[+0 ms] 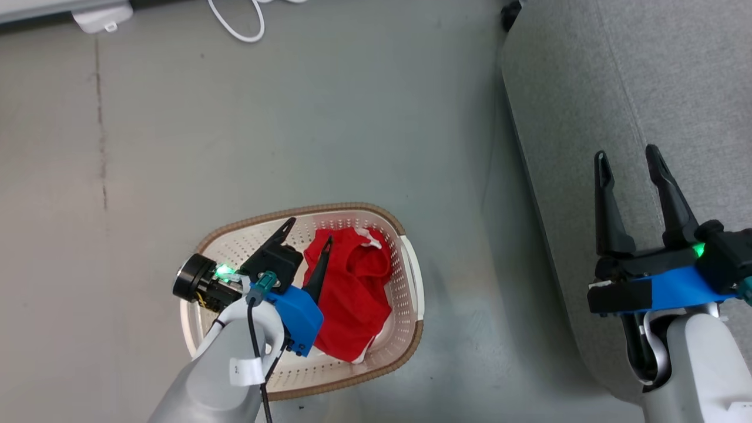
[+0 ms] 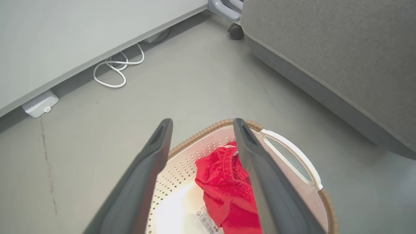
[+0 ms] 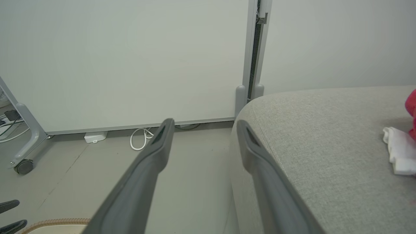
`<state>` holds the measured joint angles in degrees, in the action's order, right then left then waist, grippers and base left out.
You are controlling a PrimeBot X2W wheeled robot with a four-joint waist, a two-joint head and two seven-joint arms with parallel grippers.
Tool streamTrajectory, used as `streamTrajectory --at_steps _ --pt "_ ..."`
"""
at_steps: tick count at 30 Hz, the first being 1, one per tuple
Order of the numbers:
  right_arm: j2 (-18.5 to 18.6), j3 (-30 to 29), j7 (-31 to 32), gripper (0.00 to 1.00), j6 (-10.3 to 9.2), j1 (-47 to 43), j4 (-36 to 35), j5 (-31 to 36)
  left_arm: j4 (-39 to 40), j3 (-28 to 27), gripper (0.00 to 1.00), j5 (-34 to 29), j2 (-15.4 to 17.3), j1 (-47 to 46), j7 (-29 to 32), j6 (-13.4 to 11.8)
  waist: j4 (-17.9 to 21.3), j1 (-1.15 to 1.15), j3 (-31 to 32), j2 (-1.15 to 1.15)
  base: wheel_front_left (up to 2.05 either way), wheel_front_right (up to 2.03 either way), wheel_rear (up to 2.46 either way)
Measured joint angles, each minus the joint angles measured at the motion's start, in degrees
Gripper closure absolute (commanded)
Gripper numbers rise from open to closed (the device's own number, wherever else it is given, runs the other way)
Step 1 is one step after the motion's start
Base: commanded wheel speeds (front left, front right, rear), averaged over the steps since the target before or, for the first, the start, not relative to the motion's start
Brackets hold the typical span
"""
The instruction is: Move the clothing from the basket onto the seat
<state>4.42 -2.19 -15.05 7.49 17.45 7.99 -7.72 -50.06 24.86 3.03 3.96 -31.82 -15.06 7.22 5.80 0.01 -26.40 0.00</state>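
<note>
Open floor (image 1: 352,117) runs between basket (image 1: 409,276) and seat (image 1: 646,88) edge. Your left pincer (image 1: 310,230) hangs over the basket, fingers wide, empty, one tip above the red clothing (image 1: 352,288). Right pincer (image 1: 625,153) wide, empty, over the seat edge. Barcode sticker (image 2: 208,221) on basket base, unreadable. Second red garment (image 3: 412,107) lies on the seat.

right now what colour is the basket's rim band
The rim band is brown, clearest in head view.

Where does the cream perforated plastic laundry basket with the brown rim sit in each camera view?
Head view: basket lower centre, beneath the left gripper.
Left wrist view: bottom centre, between the fingers.
Right wrist view: rim sliver, bottom-left corner.
Shared landmark: looped white cable.
</note>
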Motion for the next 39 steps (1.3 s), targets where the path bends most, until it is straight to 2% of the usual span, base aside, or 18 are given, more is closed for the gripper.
streamTrajectory --at_steps 19,27,39 --pt "1.83 1.15 0.0 0.0 0.0 5.69 -2.29 0.01 -18.62 13.83 0.0 7.32 -0.63 -10.27 0.64 0.16 0.39 0.0 -11.56 0.0 0.0 0.0 0.0" --pt "2.45 1.11 0.0 0.0 0.0 7.45 -3.55 0.01 -21.46 17.73 0.0 11.09 -0.77 -13.63 3.1 0.16 0.25 0.0 -16.38 0.0 0.0 0.0 0.0" --pt "2.8 0.66 0.0 0.0 0.0 9.28 -5.31 0.11 -22.71 20.4 0.0 17.59 -0.68 -17.38 7.95 0.16 0.46 0.0 -22.83 0.0 0.0 0.0 0.0"
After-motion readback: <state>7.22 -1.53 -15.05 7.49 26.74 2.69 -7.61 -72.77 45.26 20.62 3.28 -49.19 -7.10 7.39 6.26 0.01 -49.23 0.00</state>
